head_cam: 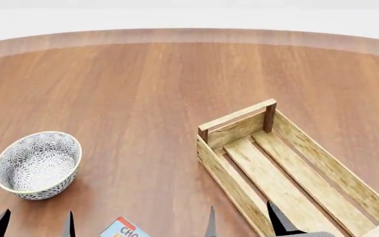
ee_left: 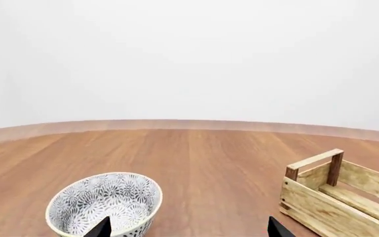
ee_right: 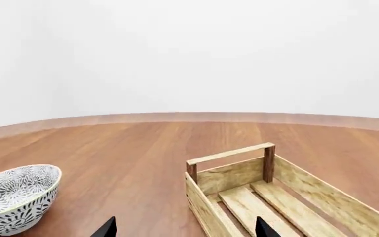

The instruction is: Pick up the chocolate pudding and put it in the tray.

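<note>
The chocolate pudding (head_cam: 125, 229) shows only as a light-blue corner with orange letters at the head view's bottom edge, lying on the table between my two grippers. The tray (head_cam: 288, 170), a long light-wood slatted crate, lies at the right, angled away; it also appears in the left wrist view (ee_left: 337, 200) and the right wrist view (ee_right: 275, 197). My left gripper (head_cam: 35, 224) is open, its dark tips near the bowl, nothing between them. My right gripper (head_cam: 242, 219) is open at the tray's near left wall, and it holds nothing.
A grey-white patterned bowl (head_cam: 38, 164) stands at the left, just beyond my left gripper, and shows in both wrist views (ee_left: 105, 203) (ee_right: 15, 197). The round wooden table (head_cam: 143, 89) stretches bare to its curved far edge. A white wall lies behind.
</note>
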